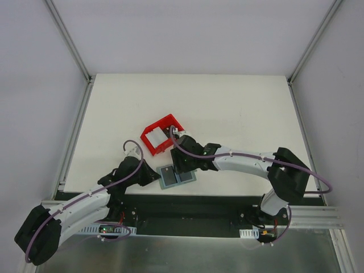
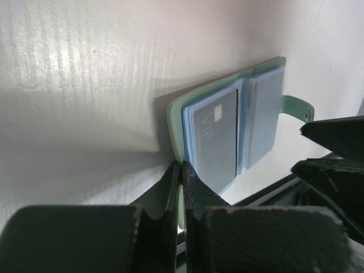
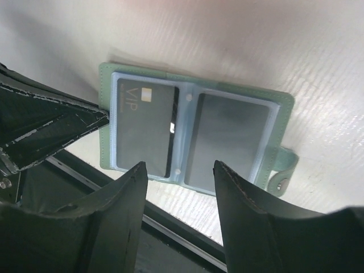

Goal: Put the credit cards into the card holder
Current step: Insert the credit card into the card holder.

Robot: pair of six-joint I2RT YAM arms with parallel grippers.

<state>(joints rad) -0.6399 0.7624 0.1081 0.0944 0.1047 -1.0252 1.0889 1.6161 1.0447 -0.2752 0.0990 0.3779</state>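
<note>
Nr front edge of white table (image 1: 227,114): grey-green folding card holder (image 3: 105,114) lying open; L gripper (image 2: 182,181) clenched on its left cover edge; R gripper (image 3: 181,169) above it, jaws apart, empty; dark VIP plastic card (image 3: 145,128) in left pocket, 2nd dark card (image 3: 227,142) in right; red plastic bin (image 1: 165,121) just behind.

Bright diffuse light, soft shadows, mild glare, blurry wrist-view foregrounds

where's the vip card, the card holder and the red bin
vip card (image 3: 145,126), right wrist view, middle of its dark face
card holder (image 3: 282,166), right wrist view, on its snap tab
red bin (image 1: 158,124), top external view, on its far rim
</note>
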